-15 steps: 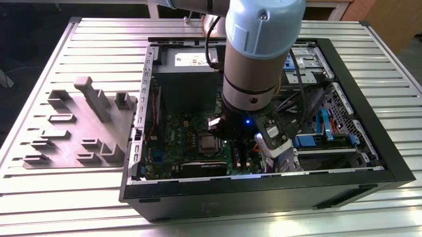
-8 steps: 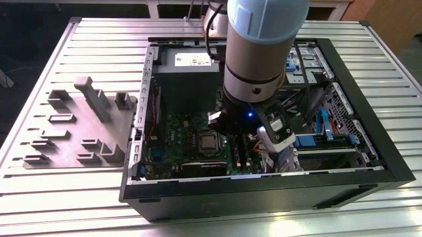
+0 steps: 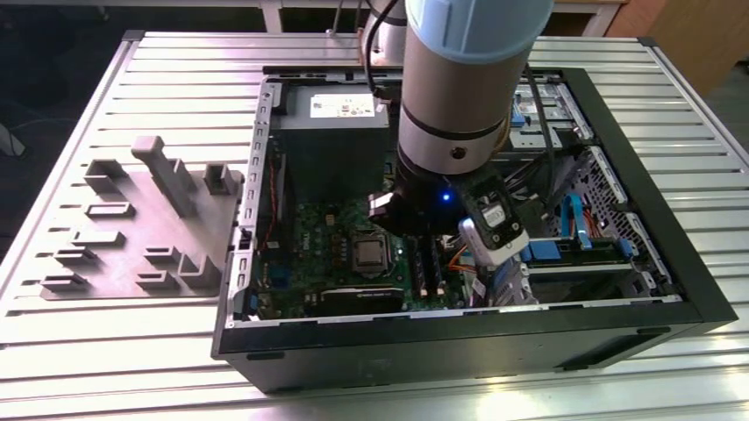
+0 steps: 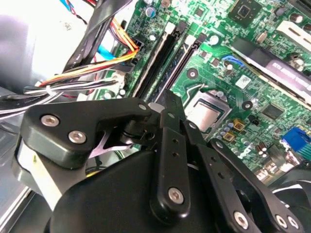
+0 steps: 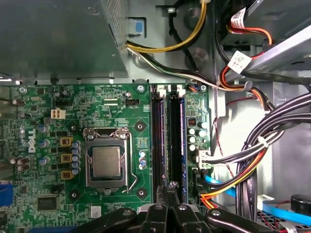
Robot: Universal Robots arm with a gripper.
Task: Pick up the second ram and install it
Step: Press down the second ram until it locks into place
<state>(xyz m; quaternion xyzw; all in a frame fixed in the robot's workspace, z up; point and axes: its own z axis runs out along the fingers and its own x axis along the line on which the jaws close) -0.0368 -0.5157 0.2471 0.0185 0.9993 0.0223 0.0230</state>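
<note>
Black gripper linkage crowds the foreground in both wrist views, its fingertips pressed together just above the motherboard's long black sockets. Nothing is held between them.

In the first wrist view the second ram appears to stand seated in the socket nearer the cables, a dark strip with a blue-green edge running its length, though the narrow top edge is all that shows, so this is not certain. The gripper tips sit right over one end of that strip. Beside it the neighbouring socket lies dark and parallel. Further out on the green board sits the silver processor in its metal frame.

Bundled cables run past the sockets. In the exterior view the arm reaches down into the open computer case, with grey plastic holder blocks on the slatted table at the exterior view's left.
</note>
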